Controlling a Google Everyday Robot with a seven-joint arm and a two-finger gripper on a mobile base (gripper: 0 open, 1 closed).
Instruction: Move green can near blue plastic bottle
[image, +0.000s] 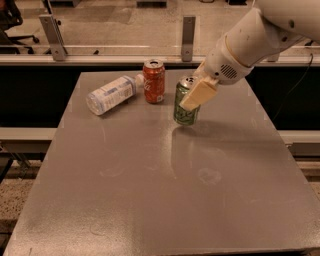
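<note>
The green can (184, 112) with pale swirls and a silver top is in the middle of the far half of the table, tilted slightly. My gripper (190, 98) comes in from the upper right and is shut on the can; one beige finger (199, 93) lies across its front, the other is hidden behind it. The can's base is at or just above the tabletop. The blue plastic bottle (111, 93), clear with a pale label, lies on its side at the far left. The red soda can stands between the bottle and the green can.
The red soda can (154, 81) stands upright just right of the bottle's cap end, a short gap left of the green can. The grey table (160, 200) has a rail and glass partition (188, 30) behind its far edge.
</note>
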